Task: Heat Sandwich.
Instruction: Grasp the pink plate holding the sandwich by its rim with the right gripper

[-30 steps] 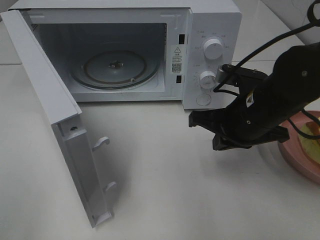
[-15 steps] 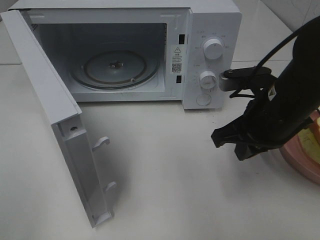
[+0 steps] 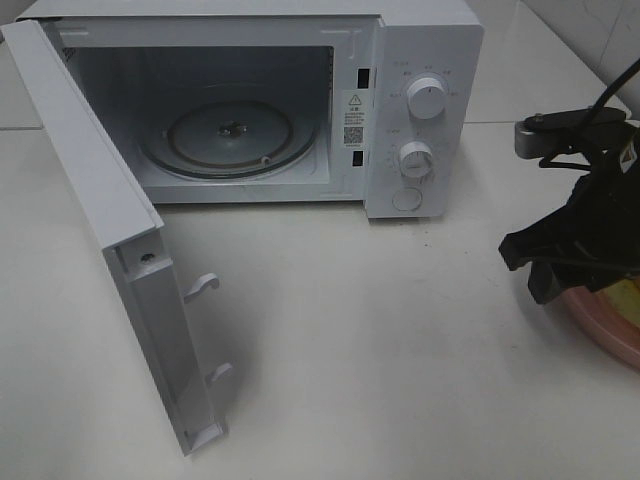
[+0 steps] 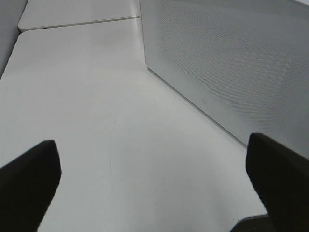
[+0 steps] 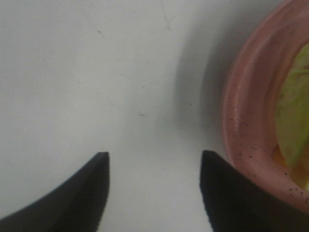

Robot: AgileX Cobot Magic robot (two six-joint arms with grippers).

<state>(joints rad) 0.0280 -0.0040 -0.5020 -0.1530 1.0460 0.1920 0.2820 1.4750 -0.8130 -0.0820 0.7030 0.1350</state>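
Looking from above, the right pincer (image 3: 532, 270) has swung from the open microwave (image 3: 425, 50) to the pink plate (image 3: 598, 330), where the sandwich (image 3: 626, 300) lies. At the left wrist, the left pincer (image 4: 154, 188) stands wide apart and empty. At the right wrist, the fingers (image 5: 91, 193) have just spread, holding nothing, beside the plate rim, so lifting the plate looks next.

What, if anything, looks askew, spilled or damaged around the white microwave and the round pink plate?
Nothing stands out. The white microwave has its door wide open, the glass turntable lying flat inside. The round pink plate sits flat on the white table with the sandwich on it, mostly hidden; dark specks on its rim may be glaze.
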